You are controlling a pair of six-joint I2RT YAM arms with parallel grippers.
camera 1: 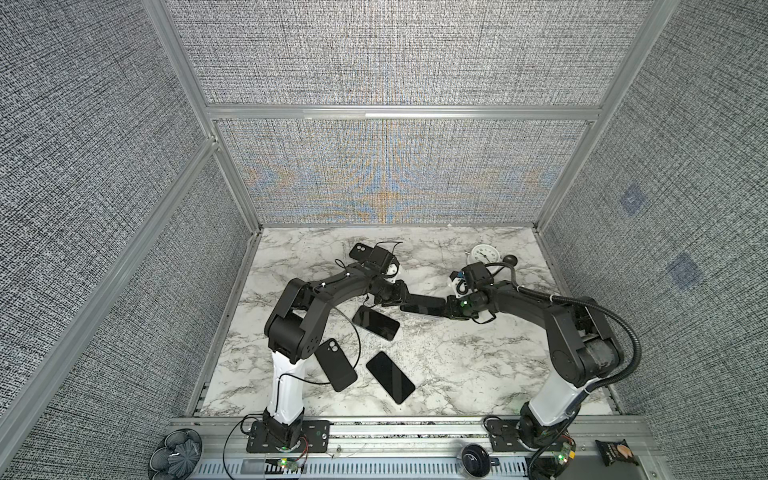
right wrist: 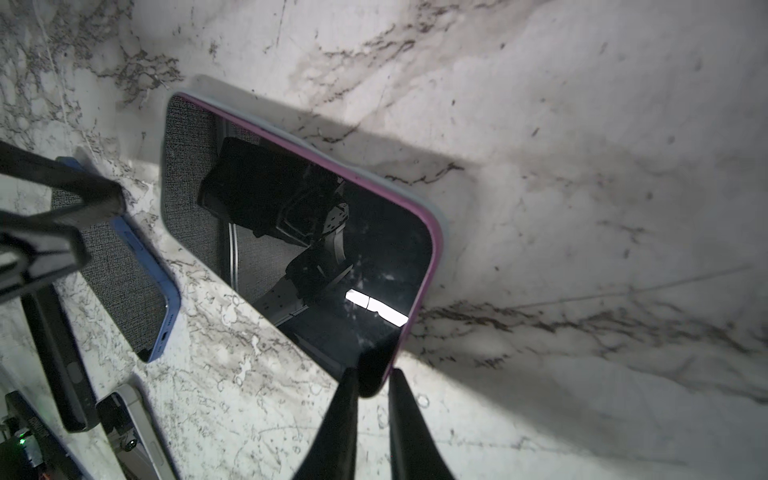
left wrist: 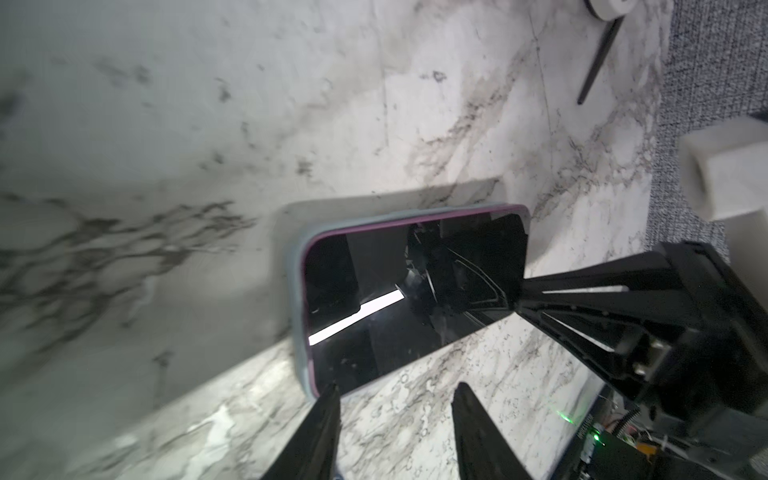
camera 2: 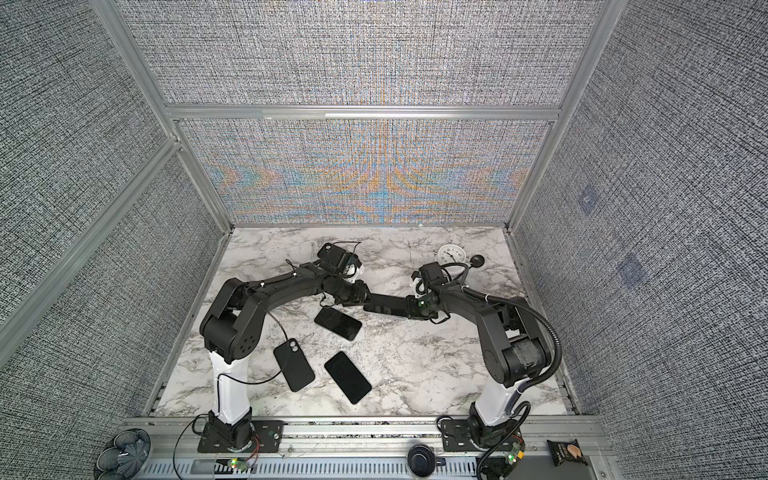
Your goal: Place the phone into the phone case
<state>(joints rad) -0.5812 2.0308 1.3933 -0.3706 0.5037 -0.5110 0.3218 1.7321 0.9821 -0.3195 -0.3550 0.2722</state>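
Phone (right wrist: 291,232) looks seated in pale case (left wrist: 297,291), front-left of clock (camera 1: 482,252). R gripper (right wrist: 372,382) pinching phone's end; L gripper (left wrist: 397,388) jaws spread at far corner. Press corners home evenly, no twist; check rim flush.

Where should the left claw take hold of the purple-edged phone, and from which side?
Its free short end, from the left arm's side: the right claw pinches the opposite end, and the purple-edged phone seems lifted, both faces reachable.

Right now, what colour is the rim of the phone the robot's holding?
The phone's rim is purple, clearest in the right wrist view.
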